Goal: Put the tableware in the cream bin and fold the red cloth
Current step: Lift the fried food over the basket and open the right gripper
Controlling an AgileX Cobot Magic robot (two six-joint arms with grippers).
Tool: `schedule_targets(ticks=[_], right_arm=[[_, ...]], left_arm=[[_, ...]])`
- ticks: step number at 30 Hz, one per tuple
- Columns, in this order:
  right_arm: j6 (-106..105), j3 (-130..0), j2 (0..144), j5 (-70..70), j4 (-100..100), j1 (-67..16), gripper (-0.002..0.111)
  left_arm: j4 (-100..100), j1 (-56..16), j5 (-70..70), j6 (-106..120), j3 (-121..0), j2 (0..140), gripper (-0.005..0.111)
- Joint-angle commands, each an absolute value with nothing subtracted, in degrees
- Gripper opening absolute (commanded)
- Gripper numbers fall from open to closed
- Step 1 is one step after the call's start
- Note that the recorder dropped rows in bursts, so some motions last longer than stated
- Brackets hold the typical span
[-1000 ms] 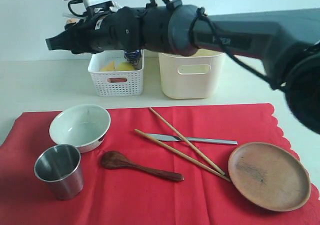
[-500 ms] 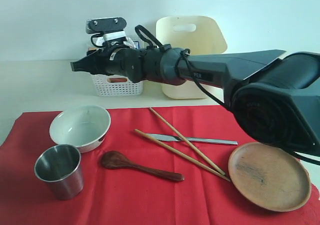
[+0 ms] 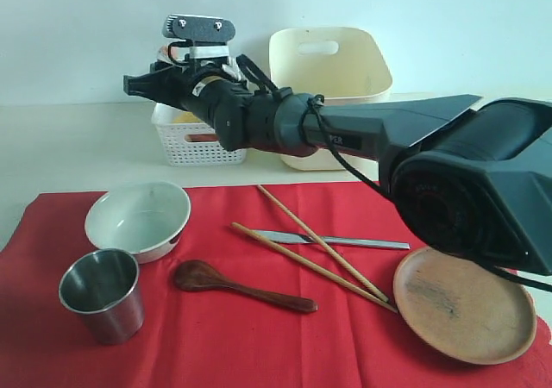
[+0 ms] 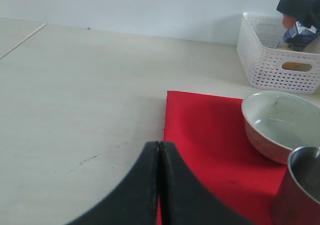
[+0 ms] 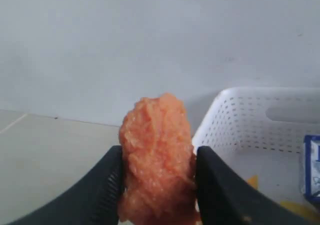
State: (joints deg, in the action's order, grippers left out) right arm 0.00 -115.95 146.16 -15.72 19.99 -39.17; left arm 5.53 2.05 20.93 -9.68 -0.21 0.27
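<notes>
Exterior view: the red cloth (image 3: 216, 345) by the table's (image 3: 69, 147) near edge bears one white bowl (image 3: 138, 218), one steel cup (image 3: 101, 293), one wooden spoon (image 3: 237, 288), two chopsticks (image 3: 319, 250), one knife (image 3: 336, 241) and one round plate (image 3: 464, 303). The smooth cream bin (image 3: 332, 69) stands at the far edge. The right end effector (image 5: 157, 157) grasps a lumpy sausage (image 5: 155, 130); the left end effector (image 4: 159, 185) is clenched.

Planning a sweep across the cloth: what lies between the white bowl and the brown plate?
The exterior view shows two chopsticks, a silver knife and a dark wooden spoon there.

before you, a pinkish-orange sausage (image 5: 156, 160) raised beside the white perforated basket (image 5: 260, 120), which holds a blue-white milk carton (image 4: 299, 36) (yellow pieces (image 5: 294, 206) beside it) on the pale table (image 4: 75, 95).
</notes>
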Motion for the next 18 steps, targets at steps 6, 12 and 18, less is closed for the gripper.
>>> schedule_targets(ticks=[6,12,18], right_arm=[[-15.2,-116.4,151.7,-29.5,44.1,-42.0,0.007],[-15.3,-116.4,151.8,-28.4,43.8,-42.0,0.068],[-15.4,-116.4,149.8,-25.9,43.8,-42.0,0.083]], left_arm=[[5.5,1.9,20.3,-9.7,0.0,0.0,0.001],[5.5,1.9,20.3,-9.7,0.0,0.0,0.001],[5.5,1.9,20.3,-9.7,0.0,0.0,0.001]])
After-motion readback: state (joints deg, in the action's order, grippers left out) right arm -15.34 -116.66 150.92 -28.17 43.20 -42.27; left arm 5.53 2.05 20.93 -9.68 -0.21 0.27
